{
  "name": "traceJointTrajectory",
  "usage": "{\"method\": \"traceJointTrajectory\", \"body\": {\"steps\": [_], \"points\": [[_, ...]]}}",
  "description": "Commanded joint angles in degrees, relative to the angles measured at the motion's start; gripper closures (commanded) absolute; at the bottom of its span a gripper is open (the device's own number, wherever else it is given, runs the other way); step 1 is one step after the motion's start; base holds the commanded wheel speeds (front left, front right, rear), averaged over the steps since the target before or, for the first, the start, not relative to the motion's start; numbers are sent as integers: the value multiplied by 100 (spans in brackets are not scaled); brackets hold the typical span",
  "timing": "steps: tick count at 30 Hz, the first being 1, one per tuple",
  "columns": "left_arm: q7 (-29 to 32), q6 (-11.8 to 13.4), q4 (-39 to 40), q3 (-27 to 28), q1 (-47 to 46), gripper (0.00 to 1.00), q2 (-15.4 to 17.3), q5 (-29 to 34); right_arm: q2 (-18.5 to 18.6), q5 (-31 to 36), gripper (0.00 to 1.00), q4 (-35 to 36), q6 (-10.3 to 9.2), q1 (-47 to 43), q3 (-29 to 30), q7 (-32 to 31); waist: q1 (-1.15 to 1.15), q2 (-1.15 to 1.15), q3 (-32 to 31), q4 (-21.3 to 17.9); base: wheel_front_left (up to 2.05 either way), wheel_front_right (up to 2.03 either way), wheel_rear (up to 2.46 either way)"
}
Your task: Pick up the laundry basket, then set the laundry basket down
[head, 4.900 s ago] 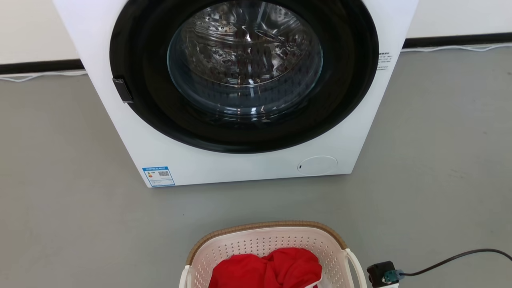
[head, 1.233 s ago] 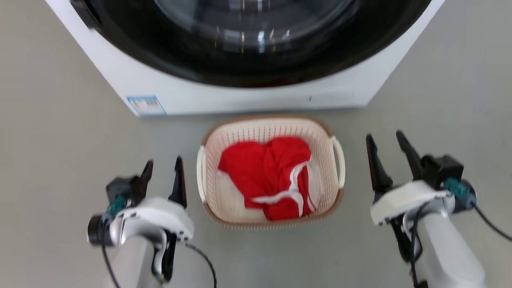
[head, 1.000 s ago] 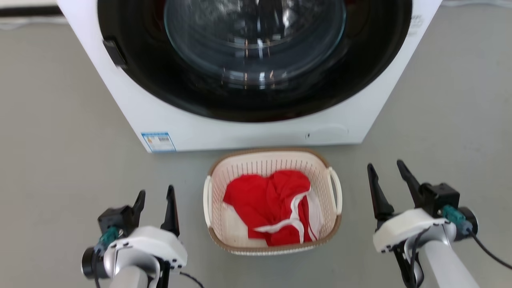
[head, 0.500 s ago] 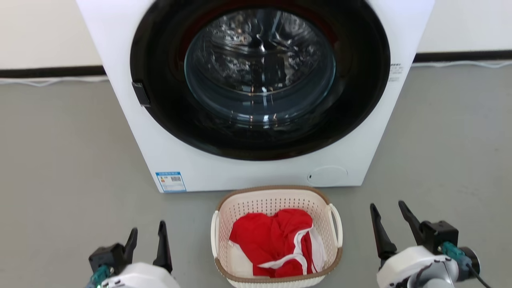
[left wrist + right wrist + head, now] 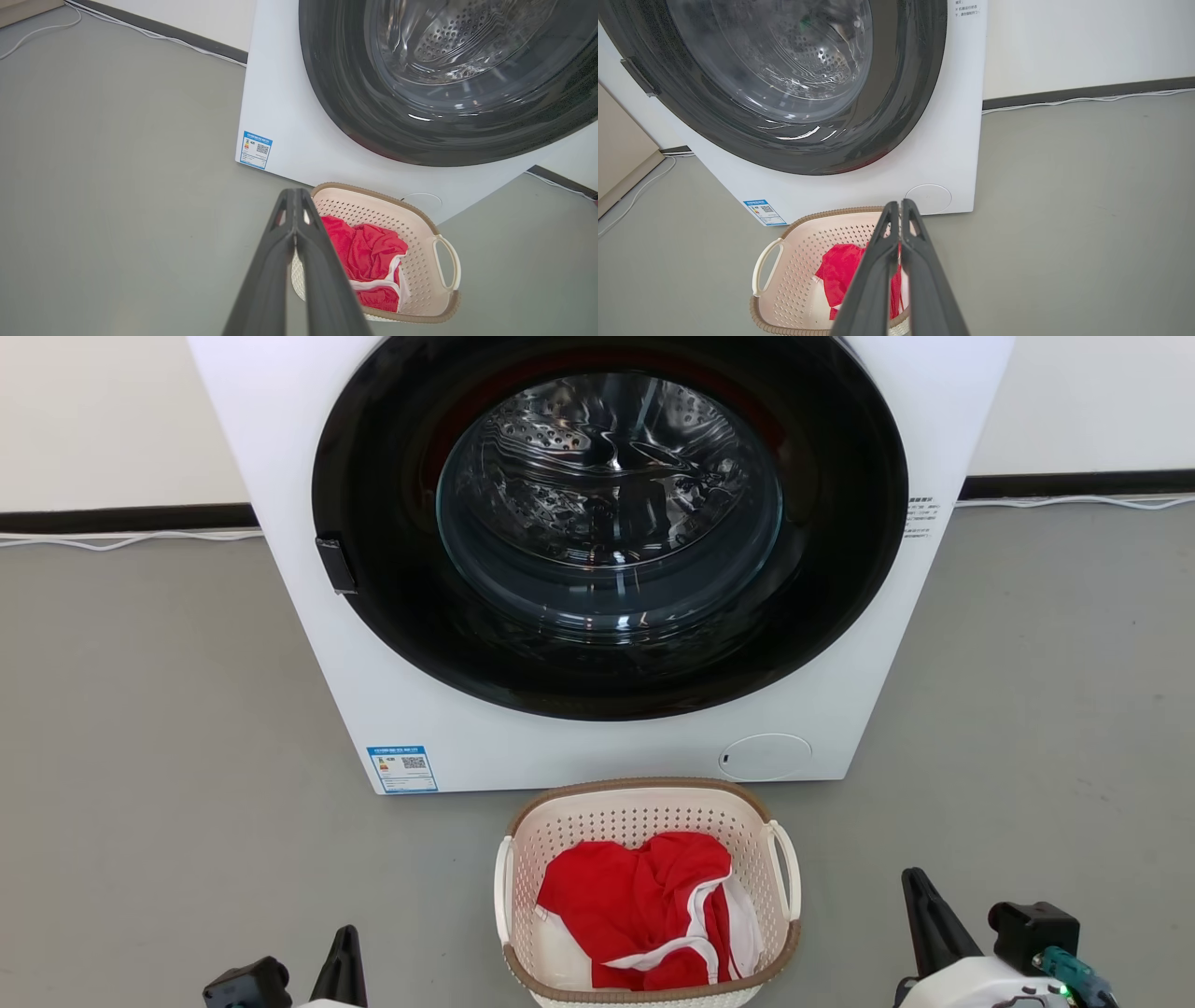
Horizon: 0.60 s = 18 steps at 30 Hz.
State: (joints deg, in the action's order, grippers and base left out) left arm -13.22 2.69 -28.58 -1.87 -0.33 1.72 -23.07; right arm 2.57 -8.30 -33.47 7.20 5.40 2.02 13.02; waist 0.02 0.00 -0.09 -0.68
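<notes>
Washer (image 5: 560, 756), white, round door. Laundry basket (image 5: 635, 821) sits on the grey floor (image 5: 140, 756) just in front of the washer, red garment (image 5: 635, 905) inside. Left claw (image 5: 294, 193) clenched, fingertips together, grips nothing. Right claw (image 5: 899, 204) likewise clenched and empty. Both are well short of the washer. Half a second ago both claws' fingers were spread; basket in same spot by washer.

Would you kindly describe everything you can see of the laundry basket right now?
The basket is cream perforated plastic, rounded-rectangular, with a brown woven-look rim and a white loop handle on each side. It stands upright on the grey floor, just before the washer; contact there is unclear. A crumpled red cloth with white trim lies inside.
</notes>
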Motion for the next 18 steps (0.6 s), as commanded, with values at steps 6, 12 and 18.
{"method": "traceJointTrajectory", "body": {"steps": [6,12,18], "points": [[95,-80,229,80,-194,100,32,-439,21,-514,100,281,4,179,37,-115,-1,0,14,3,0,0,0],[190,-130,300,115,-211,100,37,-788,22,-940,100,382,5,164,47,-201,-2,0,16,7,0,0,0],[290,-181,367,154,-231,100,41,-1136,22,-1364,100,475,7,156,66,-296,-2,0,16,10,0,0,0]]}}
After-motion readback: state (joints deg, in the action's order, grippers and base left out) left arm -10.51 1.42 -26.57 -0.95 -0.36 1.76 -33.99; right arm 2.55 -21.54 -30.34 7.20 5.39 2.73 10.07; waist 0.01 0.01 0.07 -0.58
